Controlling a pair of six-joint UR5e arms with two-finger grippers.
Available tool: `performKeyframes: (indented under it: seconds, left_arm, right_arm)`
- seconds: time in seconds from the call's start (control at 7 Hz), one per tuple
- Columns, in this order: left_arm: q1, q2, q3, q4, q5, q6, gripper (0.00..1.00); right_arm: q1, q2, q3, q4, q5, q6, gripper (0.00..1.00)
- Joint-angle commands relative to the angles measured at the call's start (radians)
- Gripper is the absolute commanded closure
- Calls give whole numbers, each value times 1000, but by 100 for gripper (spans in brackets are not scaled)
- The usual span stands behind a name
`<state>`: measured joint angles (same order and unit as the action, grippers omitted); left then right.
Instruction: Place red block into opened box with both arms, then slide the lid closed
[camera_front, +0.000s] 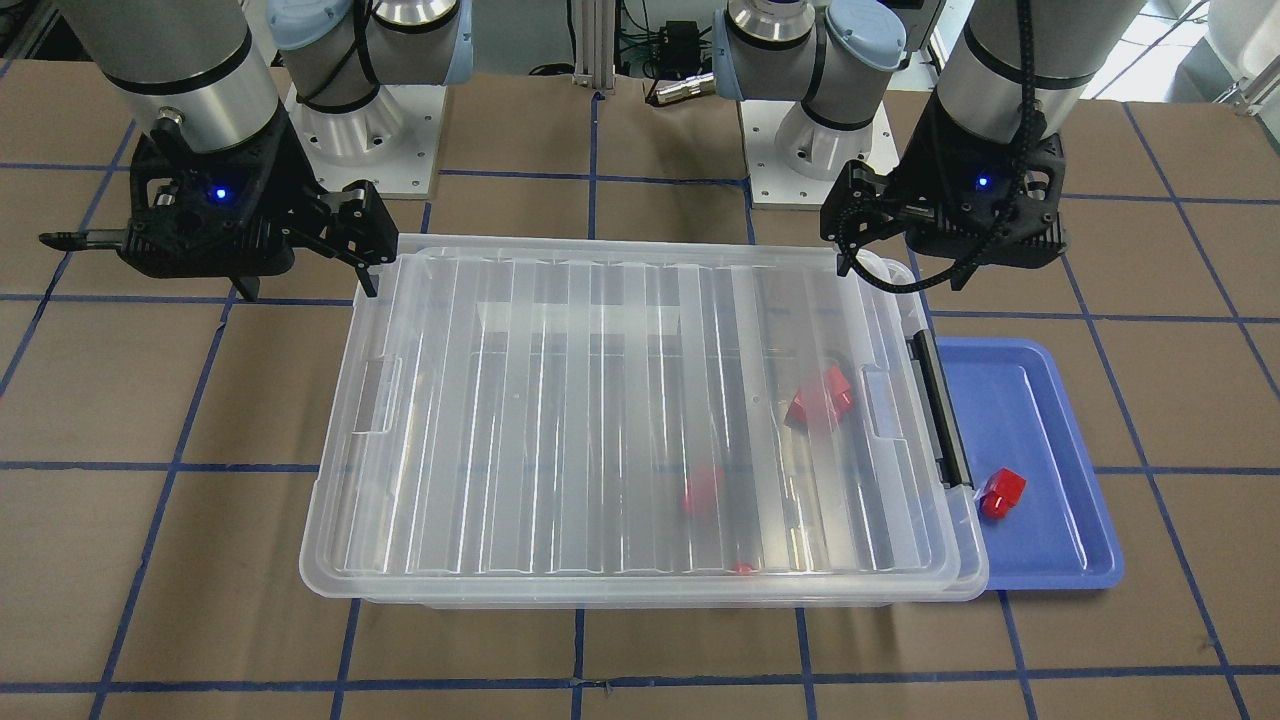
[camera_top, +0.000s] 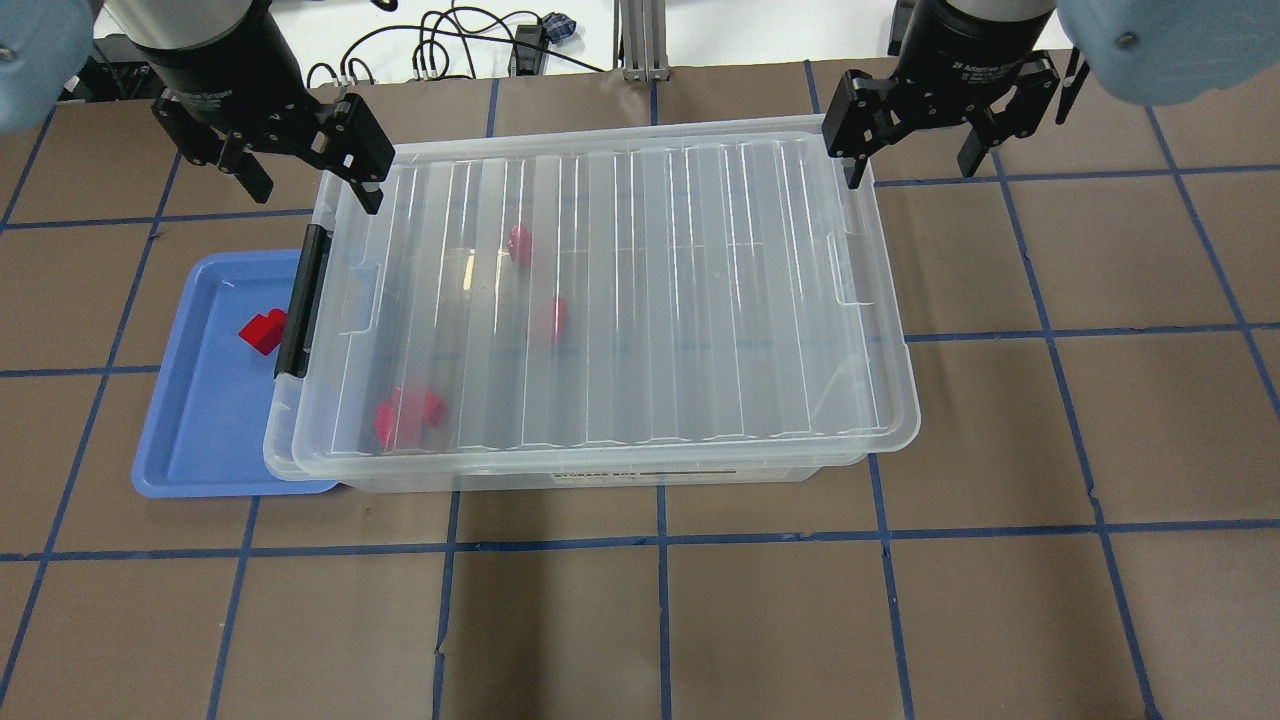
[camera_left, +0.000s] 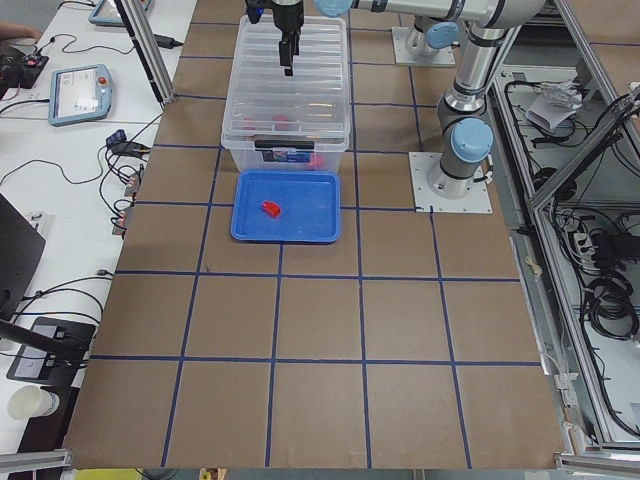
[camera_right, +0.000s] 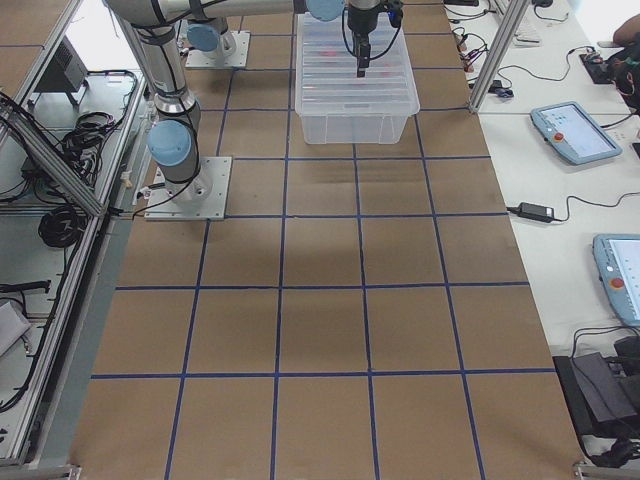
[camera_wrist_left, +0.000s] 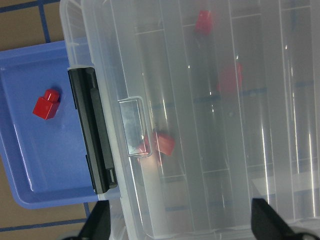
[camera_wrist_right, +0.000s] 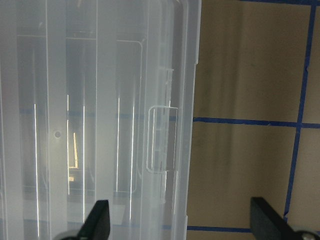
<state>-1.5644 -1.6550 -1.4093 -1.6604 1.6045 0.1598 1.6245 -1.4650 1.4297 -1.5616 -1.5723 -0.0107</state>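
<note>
Clear lid nearly covers the box, red blocks inside, one block on the tray, my left gripper and right gripper hang spread, empty, at far corners, so I judge closing almost done, a last flush push remains.

Box is logged as clear translucent plastic, lid ribbed and glossy. Latch bar, at 9 o'clock overhead, is noted matt black. Tray and red block: glossy plastic. Table is covered in matt brown paper.
</note>
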Motion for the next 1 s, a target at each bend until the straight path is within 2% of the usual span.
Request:
performKeyframes:
  seconds: [0.0,0.57,0.71,0.86]
  left_arm:
    - [0,7,-17,2,-6,-17,0]
    - [3,7,-17,8,0,-2,0]
    - [7,6,-17,8,0,0,0]
    - [9,7,-19,8,3,3,0]
  right_arm:
    - [0,0,0,0,0,0,0]
    - [-14,5,20,5,0,-8,0]
    - [-12,11,84,-59,-11,-14,0]
    - [-14,20,166,-285,-55,-18,0]
